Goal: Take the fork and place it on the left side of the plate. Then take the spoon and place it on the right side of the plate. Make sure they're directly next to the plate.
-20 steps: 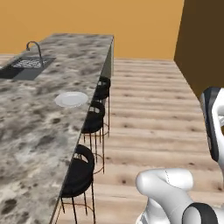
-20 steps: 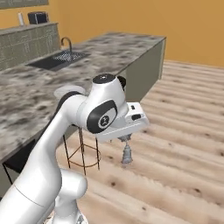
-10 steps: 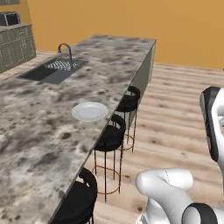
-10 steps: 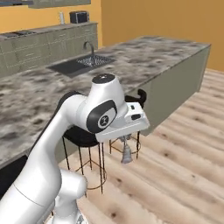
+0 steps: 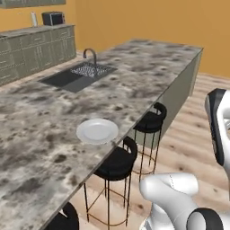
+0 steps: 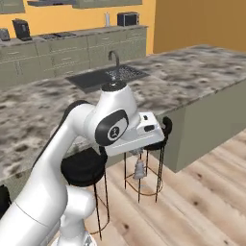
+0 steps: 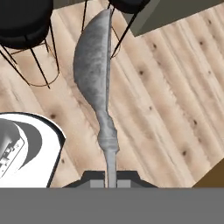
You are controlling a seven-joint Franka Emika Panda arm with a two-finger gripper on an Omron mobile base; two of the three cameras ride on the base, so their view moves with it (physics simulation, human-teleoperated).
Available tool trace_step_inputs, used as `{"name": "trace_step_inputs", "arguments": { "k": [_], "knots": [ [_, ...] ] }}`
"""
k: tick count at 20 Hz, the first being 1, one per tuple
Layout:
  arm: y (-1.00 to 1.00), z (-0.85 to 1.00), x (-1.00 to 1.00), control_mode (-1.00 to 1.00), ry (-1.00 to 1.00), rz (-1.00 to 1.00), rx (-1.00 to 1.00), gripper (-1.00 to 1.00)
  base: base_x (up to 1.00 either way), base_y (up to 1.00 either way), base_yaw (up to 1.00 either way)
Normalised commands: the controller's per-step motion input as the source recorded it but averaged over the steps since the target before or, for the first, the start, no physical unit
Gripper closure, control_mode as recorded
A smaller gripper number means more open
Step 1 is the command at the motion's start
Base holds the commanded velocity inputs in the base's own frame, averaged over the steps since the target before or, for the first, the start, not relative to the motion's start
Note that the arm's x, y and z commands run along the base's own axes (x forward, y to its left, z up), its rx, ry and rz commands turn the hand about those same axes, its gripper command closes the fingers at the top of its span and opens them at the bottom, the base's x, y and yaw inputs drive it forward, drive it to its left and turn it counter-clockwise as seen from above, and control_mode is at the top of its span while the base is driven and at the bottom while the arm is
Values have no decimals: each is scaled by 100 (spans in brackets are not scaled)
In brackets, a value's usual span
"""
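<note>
Hand view looks down the closed gripper (image 7: 111,175), whose jaws pinch the handle of the spoon (image 7: 94,74); the grey bowl hangs over the wooden floor (image 7: 175,100), with a black stool seat (image 7: 24,19) at the upper left. In the right base view the gripper (image 6: 139,154) sits low in front of the island, the spoon (image 6: 139,169) dangling beneath it beside a bar stool (image 6: 86,166).

Over the last second the whole scene has swung round in both base views: the base has driven, so the island counter (image 5: 40,157) now lies closer and more of the far cabinets (image 5: 33,49) has come into sight. The plate (image 5: 97,130) has not shifted on the marble; it rests near the counter's right edge, above the stools. The grip on the spoon has stayed unchanged throughout.

No fork can be made out near the plate, so I cannot tell whether that half is done. The robot appears to be carrying the spoon toward the plate; the arm must next lift it up over the counter edge and set it just right of the rim.
</note>
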Motion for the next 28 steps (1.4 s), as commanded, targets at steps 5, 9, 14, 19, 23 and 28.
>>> {"name": "trace_step_inputs", "arguments": {
  "k": [5, 9, 14, 19, 23, 28],
  "knots": [
    [0, 0, 0, 100, 0, 0, 0, 100, 84, -33, 45],
    [0, 0, 0, 100, 0, 0, 0, 100, 94, -24, 47],
    [0, 0, 0, 100, 0, 0, 0, 100, 100, -7, 50],
    [0, 0, 0, 100, 0, 0, 0, 100, 100, -8, 48],
    [0, 0, 0, 100, 0, 0, 0, 100, 100, 17, 29],
    [26, -12, 47, -100, 0, 1, 0, 100, 39, 19, 4]
  ]
}}
